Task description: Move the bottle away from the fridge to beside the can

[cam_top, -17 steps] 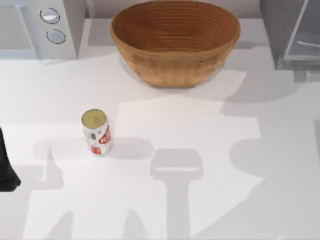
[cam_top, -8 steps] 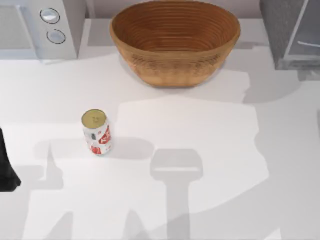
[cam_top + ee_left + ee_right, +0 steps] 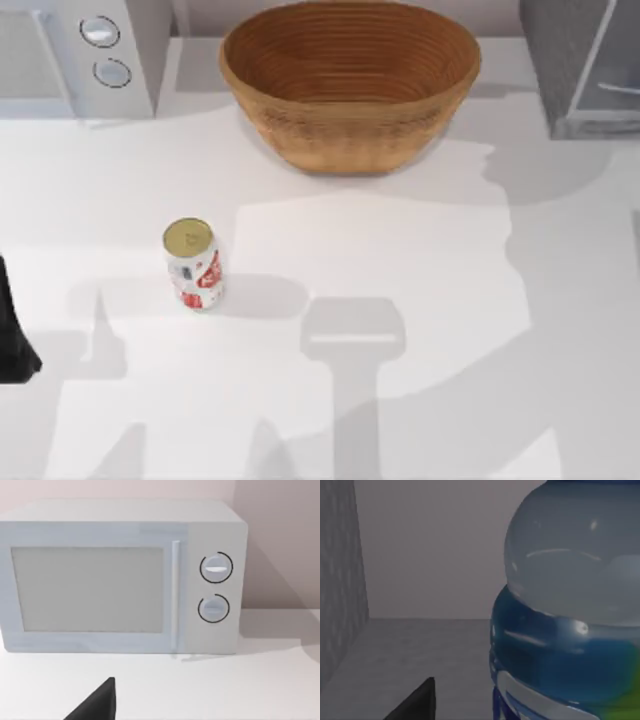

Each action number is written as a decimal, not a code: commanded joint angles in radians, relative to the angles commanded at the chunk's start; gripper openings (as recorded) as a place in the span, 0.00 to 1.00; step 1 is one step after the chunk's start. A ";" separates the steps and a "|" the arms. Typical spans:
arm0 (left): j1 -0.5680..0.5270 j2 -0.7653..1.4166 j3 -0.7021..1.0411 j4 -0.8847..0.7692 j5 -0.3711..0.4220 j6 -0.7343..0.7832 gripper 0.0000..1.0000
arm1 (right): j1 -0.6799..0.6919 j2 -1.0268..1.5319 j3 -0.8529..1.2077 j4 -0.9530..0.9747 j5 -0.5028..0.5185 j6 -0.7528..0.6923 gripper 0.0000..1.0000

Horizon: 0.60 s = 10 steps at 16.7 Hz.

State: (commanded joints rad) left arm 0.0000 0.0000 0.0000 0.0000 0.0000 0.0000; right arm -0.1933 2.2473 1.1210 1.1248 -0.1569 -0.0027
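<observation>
On a white tabletop [image 3: 420, 300] crossed by grey shadows, against a pale back wall, the can [image 3: 192, 265] stands upright left of centre, its gold top plain and its red-and-white side printed with markings too small to read. Behind it at the far edge sit a white microwave [image 3: 75, 55] with two round knobs at the left corner, a woven brown basket [image 3: 350, 80] in the middle, and the fridge [image 3: 585, 65], dark grey with a paler door panel, at the right corner. The left arm [image 3: 12, 335] is a dark shape at the table's left edge, its wrist camera facing the microwave front. The right wrist view looks closely at the bottle [image 3: 570, 615], its clear body banded by a blue-green label with no legible lettering, standing beside a dark grey wall. Whether either gripper's fingers are parted or closed cannot be told.
</observation>
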 joint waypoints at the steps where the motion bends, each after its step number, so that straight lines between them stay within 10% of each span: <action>1: 0.000 0.000 0.000 0.000 0.000 0.000 1.00 | 0.002 0.017 0.034 -0.017 0.003 0.000 1.00; 10: 0.000 0.000 0.000 0.000 0.000 0.000 1.00 | 0.009 0.068 0.136 -0.068 0.010 -0.001 0.92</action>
State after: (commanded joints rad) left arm 0.0000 0.0000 0.0000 0.0000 0.0000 0.0000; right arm -0.1839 2.3153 1.2566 1.0568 -0.1469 -0.0034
